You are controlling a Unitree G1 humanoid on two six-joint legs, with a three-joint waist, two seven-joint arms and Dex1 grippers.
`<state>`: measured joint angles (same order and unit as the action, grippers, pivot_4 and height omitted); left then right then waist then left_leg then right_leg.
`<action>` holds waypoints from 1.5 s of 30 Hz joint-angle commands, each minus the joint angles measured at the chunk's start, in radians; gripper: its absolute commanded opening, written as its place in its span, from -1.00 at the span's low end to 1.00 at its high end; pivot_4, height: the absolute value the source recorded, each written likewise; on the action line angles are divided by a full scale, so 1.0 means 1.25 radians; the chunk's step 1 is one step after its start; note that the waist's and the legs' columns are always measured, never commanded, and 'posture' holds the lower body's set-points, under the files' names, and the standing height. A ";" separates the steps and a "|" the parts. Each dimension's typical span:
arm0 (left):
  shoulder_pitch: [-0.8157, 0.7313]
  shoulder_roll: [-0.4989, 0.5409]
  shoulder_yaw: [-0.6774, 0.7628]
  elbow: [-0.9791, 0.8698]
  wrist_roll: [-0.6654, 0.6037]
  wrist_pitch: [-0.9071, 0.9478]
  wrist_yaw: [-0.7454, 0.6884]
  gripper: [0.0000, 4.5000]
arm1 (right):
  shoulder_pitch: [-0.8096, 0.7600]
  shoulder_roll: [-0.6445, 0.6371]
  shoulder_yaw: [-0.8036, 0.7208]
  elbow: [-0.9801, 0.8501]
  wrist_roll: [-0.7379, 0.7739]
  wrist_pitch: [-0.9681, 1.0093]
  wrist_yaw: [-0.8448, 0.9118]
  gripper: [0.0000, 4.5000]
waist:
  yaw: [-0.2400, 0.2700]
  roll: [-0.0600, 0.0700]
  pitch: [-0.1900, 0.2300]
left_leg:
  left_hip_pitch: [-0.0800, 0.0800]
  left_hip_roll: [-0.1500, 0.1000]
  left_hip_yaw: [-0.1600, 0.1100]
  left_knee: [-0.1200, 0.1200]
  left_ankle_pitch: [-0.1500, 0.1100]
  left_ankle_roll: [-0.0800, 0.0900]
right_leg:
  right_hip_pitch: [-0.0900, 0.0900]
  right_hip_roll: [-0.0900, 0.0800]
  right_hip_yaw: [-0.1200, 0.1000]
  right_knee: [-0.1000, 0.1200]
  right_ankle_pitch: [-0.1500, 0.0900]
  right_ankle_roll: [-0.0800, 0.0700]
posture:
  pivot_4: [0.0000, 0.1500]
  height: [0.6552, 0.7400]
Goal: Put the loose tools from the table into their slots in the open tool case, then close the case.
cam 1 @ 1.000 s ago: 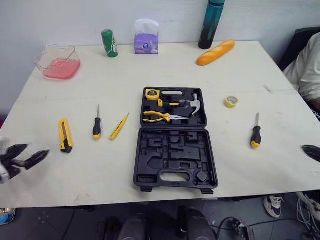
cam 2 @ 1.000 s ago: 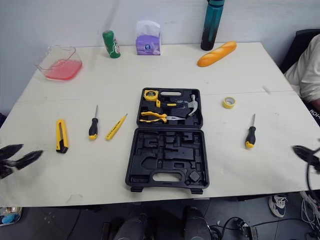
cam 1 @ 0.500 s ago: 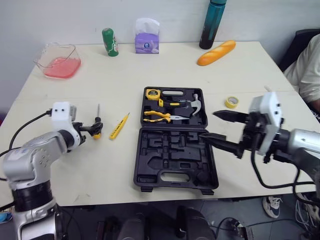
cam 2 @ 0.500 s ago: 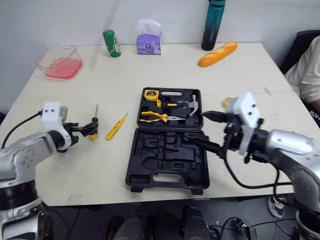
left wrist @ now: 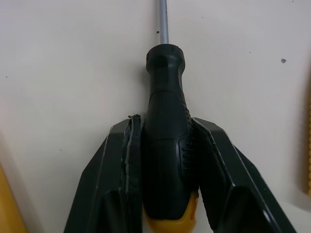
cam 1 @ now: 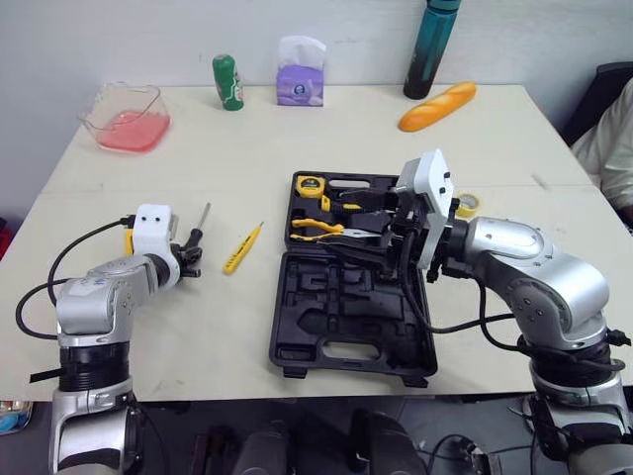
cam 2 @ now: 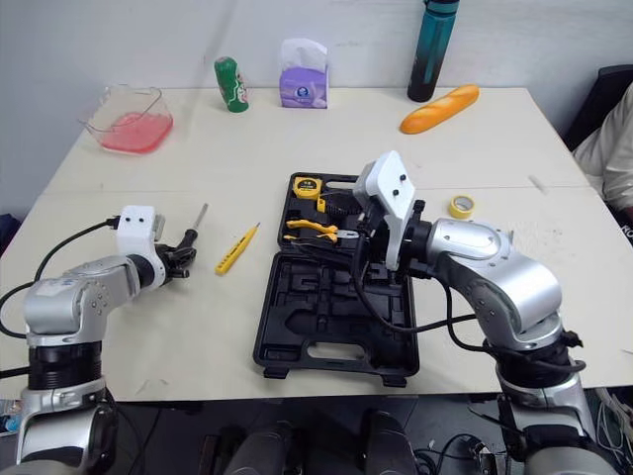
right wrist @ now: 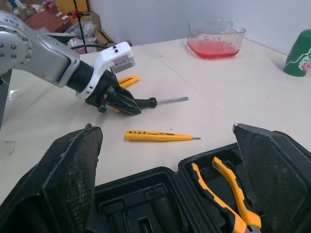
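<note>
A black-handled screwdriver (left wrist: pixel 165 87) with a yellow end lies on the table left of the case, and my left gripper (cam 1: pixel 186 260) is shut on its handle, one finger on each side. The open black tool case (cam 1: pixel 297 327) sits mid-table. Its far half holds a yellow tape measure (cam 1: pixel 307 184) and yellow pliers (cam 1: pixel 315 230). My right gripper (cam 1: pixel 361 230) hovers wide open over the case's far half with nothing between its fingers. A yellow tester pen (cam 1: pixel 242 247) lies between the screwdriver and the case. A yellow utility knife (right wrist: pixel 127 80) lies behind my left wrist.
A yellow tape roll (cam 1: pixel 465 205) peeks out behind my right arm. Along the far edge stand a pink-filled clear container (cam 1: pixel 127 117), a green can (cam 1: pixel 228 82), a purple tissue pack (cam 1: pixel 301 84), a teal bottle (cam 1: pixel 435 49) and a bread loaf (cam 1: pixel 437 106). A person's sleeve (cam 1: pixel 615 139) is at the right.
Both arms have swung in from the table's sides. My left gripper has closed on the screwdriver's handle. My right gripper has moved left over the case, still open.
</note>
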<state>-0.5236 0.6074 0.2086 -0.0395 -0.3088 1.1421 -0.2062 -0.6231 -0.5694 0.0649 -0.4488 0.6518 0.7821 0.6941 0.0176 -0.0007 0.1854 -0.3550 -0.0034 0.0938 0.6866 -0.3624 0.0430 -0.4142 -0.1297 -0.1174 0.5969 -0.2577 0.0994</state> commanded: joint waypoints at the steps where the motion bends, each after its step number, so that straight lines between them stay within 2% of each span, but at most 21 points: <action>1: -0.045 0.110 -0.085 -0.045 0.007 -0.129 -0.178 -0.52 | 0.034 -0.028 -0.055 -0.056 0.042 0.011 0.013 1.00 | 0.000 -0.001 0.000 | 0.000 0.000 0.000 0.000 0.000 0.000 | 0.000 0.000 0.000 -0.001 0.000 0.000 | 1.00 0.99; 4: -0.120 0.193 -0.195 -0.065 -0.016 -0.218 -0.397 -0.52 | 0.124 -0.096 -0.125 -0.108 0.093 0.053 0.036 1.00 | 0.007 -0.001 0.000 | -0.004 -0.001 0.000 0.000 0.000 0.000 | -0.003 0.000 -0.003 -0.001 0.000 0.000 | 1.00 0.99; 7: -0.192 0.218 -0.263 -0.051 -0.016 -0.263 -0.523 -0.52 | 0.201 -0.149 -0.164 -0.143 0.111 0.066 0.045 1.00 | 0.007 -0.001 0.000 | -0.006 -0.001 -0.002 0.001 0.000 0.000 | -0.003 -0.001 -0.007 -0.003 0.000 0.000 | 1.00 0.99; 11: -0.334 0.170 -0.424 -0.015 0.032 -0.314 -0.677 -0.52 | 0.336 -0.212 -0.247 -0.188 0.123 0.085 0.043 1.00 | 0.007 -0.001 0.000 | -0.007 -0.001 -0.001 0.001 0.001 0.001 | -0.003 0.001 -0.009 -0.003 0.001 0.001 | 1.00 0.99; 15: -0.390 0.142 -0.520 0.019 0.074 -0.339 -0.774 -0.52 | 0.388 -0.229 -0.276 -0.205 0.125 0.089 0.020 1.00 | 0.000 -0.001 0.000 | -0.010 0.001 0.000 0.006 0.001 0.001 | -0.003 0.003 -0.009 -0.001 0.001 0.001 | 1.00 0.99; 19: -0.449 0.065 -0.611 0.114 0.167 -0.395 -0.786 -0.52 | 0.434 -0.228 -0.286 -0.224 0.112 0.094 -0.020 1.00 | 0.006 -0.001 0.000 | -0.010 0.002 -0.001 0.007 0.001 0.001 | -0.004 0.004 -0.008 0.000 0.001 0.001 | 1.00 0.99; 25: -0.485 -0.007 -0.655 0.210 0.254 -0.483 -0.813 -0.52 | 0.478 -0.221 -0.311 -0.252 0.117 0.094 -0.063 1.00 | 0.011 -0.001 0.000 | -0.013 0.000 -0.003 0.010 0.000 0.003 | -0.004 0.003 -0.009 -0.002 0.002 0.003 | 1.00 0.99; 36: -0.509 -0.091 -0.634 0.330 0.326 -0.579 -0.824 -0.52 | 0.518 -0.214 -0.324 -0.262 0.129 0.086 -0.098 1.00 | 0.021 -0.001 0.000 | -0.013 -0.001 -0.004 0.010 0.000 0.005 | -0.003 0.000 -0.009 -0.002 0.002 0.004 | 1.00 0.99; 45: -0.540 -0.121 -0.605 0.388 0.348 -0.602 -0.835 -0.52 | 0.512 -0.214 -0.316 -0.255 0.129 0.084 -0.103 1.00 | 0.026 -0.001 0.000 | -0.013 -0.002 -0.004 0.011 0.000 0.007 | -0.003 0.000 -0.009 -0.002 0.003 0.005 | 1.00 0.99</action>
<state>-1.1719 0.4599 -0.5782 0.4498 0.1215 0.3974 -1.2514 0.0199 -0.8368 -0.3172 -0.7500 0.8031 0.9001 0.5694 0.0503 -0.0021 0.1858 -0.3717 -0.0053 0.0892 0.7002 -0.3624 0.0514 -0.4182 -0.1298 -0.1289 0.5945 -0.2540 0.1053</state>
